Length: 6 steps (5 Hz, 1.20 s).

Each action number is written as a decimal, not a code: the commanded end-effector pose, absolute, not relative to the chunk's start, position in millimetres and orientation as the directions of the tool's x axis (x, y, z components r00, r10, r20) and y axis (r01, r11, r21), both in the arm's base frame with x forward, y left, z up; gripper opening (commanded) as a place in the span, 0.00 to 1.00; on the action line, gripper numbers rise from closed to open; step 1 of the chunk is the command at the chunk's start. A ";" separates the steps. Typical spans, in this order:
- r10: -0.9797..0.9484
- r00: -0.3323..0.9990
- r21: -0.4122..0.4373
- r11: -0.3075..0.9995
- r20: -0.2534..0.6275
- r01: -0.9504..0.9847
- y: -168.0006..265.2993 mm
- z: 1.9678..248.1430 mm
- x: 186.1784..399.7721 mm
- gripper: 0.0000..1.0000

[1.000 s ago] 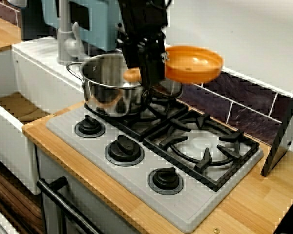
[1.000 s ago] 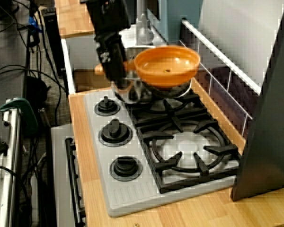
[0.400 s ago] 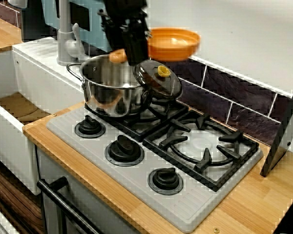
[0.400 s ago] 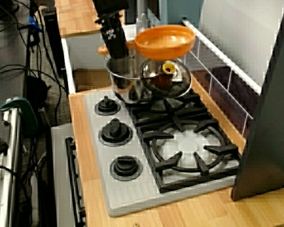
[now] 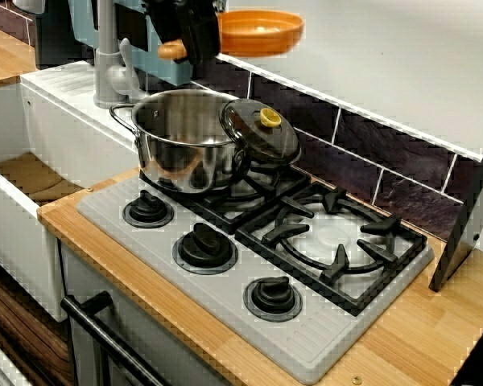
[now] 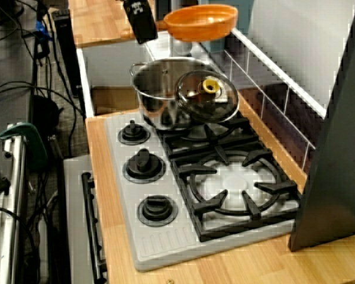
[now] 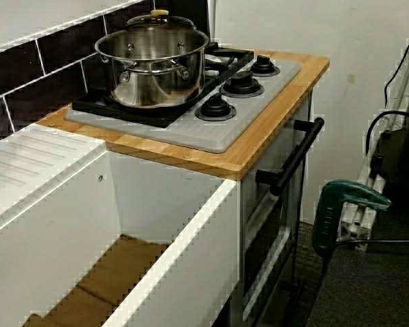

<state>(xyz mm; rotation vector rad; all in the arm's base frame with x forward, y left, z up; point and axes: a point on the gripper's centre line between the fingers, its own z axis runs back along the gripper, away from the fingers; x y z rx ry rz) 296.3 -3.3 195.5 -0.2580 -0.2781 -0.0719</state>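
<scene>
My gripper (image 5: 183, 47) is shut on the short handle of an orange frying pan (image 5: 260, 32) and holds it level, high above the back of the stove. In the side view the gripper (image 6: 147, 25) and the pan (image 6: 201, 20) hang above and behind a steel pot (image 6: 161, 94). The pot (image 5: 183, 138) stands on the rear left burner. A glass lid with a yellow knob (image 5: 263, 130) leans against the pot's right side. In the view from over the sink, the pot (image 7: 152, 65) and the lid (image 7: 161, 19) show, but the gripper does not.
Three black knobs (image 5: 204, 245) line the front of the grey stove top (image 5: 225, 314). The right burner grate (image 5: 332, 241) is bare. A white sink basin (image 7: 88, 259) lies left of the stove, with a grey tap (image 5: 109, 56) behind it. A dark panel (image 5: 467, 217) leans at the far right.
The gripper has lifted the orange pan up and to the left, away from just above the pot's rim. The lid beneath it has come into view. The pot and lid have stayed put.
</scene>
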 end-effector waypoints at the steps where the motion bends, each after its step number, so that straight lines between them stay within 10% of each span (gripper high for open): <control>1: 0.031 0.945 -0.214 0.976 0.327 0.042 38.0 195.6 290.6 0.00; 6: 0.059 0.942 -0.168 0.986 0.331 -0.002 52.2 156.4 302.0 0.00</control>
